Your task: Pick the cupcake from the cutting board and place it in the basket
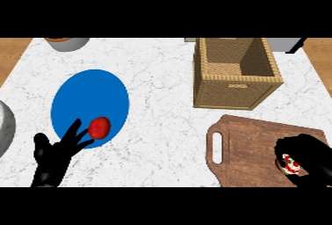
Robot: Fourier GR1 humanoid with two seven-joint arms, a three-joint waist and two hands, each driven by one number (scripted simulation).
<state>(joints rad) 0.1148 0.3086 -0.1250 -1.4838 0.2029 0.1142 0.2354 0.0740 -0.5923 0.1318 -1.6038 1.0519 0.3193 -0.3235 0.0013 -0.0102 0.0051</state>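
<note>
Head view of a white marble counter (162, 110). One cupcake (289, 165), red and white, sits at the near right on one wooden cutting board (259, 145); its long axis and facing cannot be told, because the right hand (310, 158) is curled around it, hiding most of it. One open wicker basket (235, 72) stands beyond the board. At the near left, the left hand (55, 156) rests open, fingers spread, beside one red tomato (99, 127) on one blue plate (88, 94).

Basket (236, 74) behind cutting board (256, 149), plate (89, 103) left.
</note>
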